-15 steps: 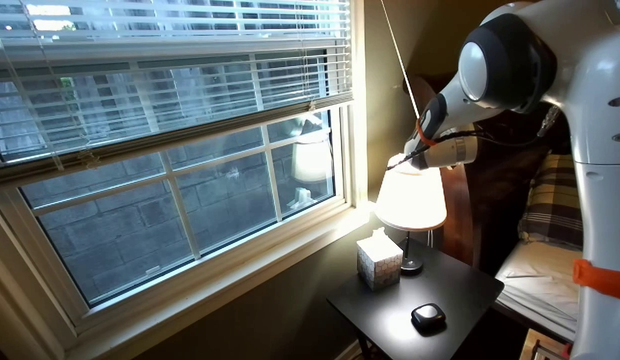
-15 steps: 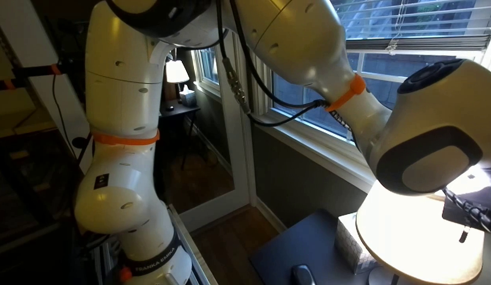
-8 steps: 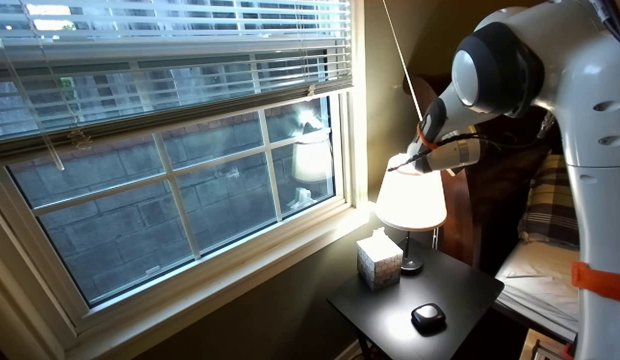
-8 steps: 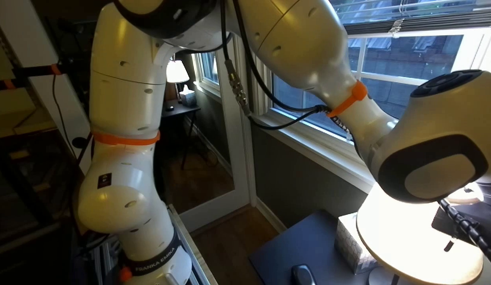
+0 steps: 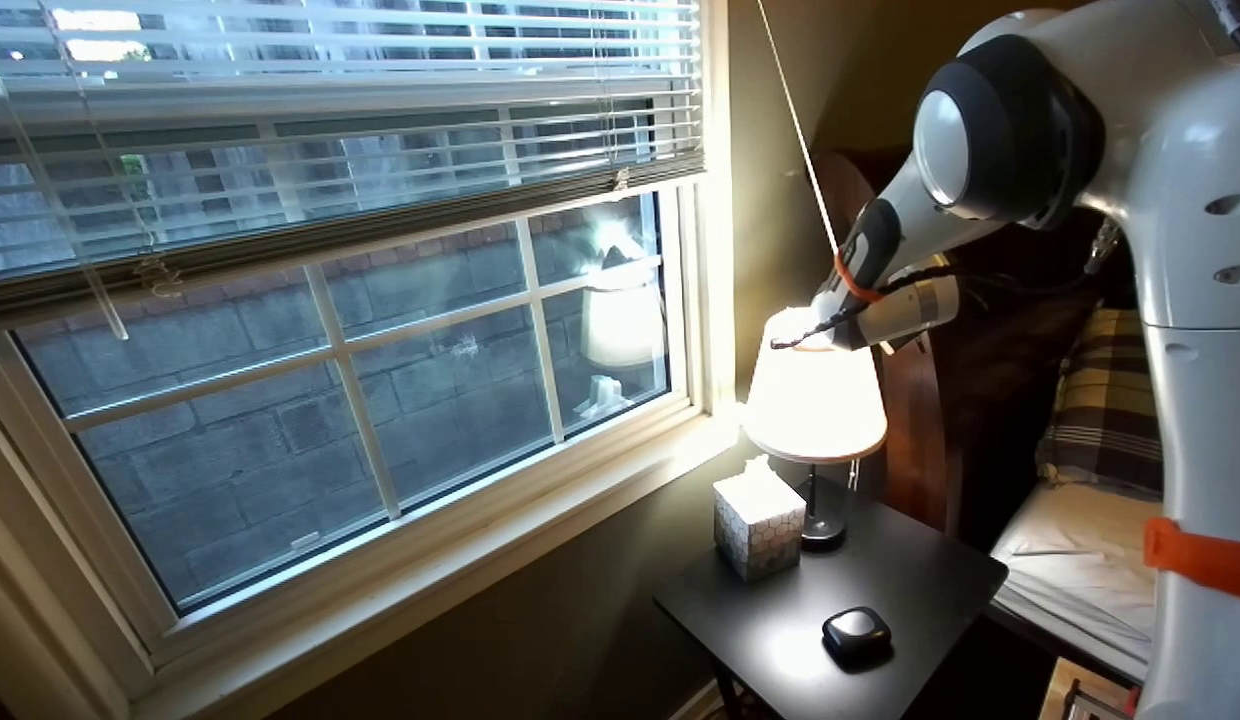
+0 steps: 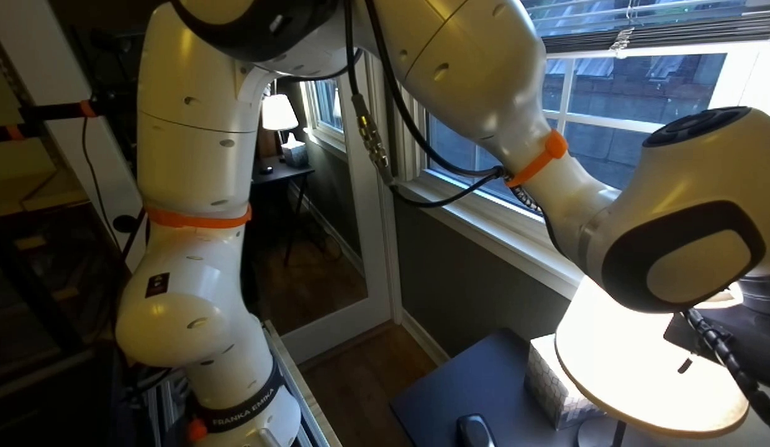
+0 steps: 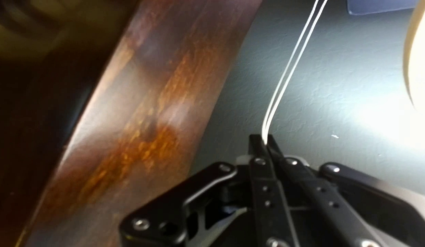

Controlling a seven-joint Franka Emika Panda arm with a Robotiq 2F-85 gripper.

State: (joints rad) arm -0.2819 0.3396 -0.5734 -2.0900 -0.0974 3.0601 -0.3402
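In the wrist view my gripper (image 7: 265, 141) is shut on a pair of thin white cords (image 7: 265, 132), pinched at the fingertips. The strands run up and away from the jaws. In an exterior view a pale cord (image 5: 808, 157) stretches tautly from above down to the arm's wrist. Window blinds hang partly raised, their bottom rail (image 5: 380, 222) slanting, lower at the left; the rail (image 6: 683, 37) also shows in an exterior view. The arm's wrist hangs over and against or close to a lit lampshade (image 5: 818, 400). In both exterior views the fingertips are hidden.
The lampshade's rim (image 7: 408, 68) is near the gripper's right in the wrist view. A wooden headboard (image 7: 157, 103) lies to its left. On the black side table (image 5: 930, 570) stand a tissue box (image 5: 760, 525) and a small black device (image 5: 857, 632). A mirrored door (image 6: 379, 310) stands behind the arm.
The blinds' bottom rail rose during the first half second and has stayed there since. The arm dipped, then shifted slightly back. The lampshade has shifted a little leftward.
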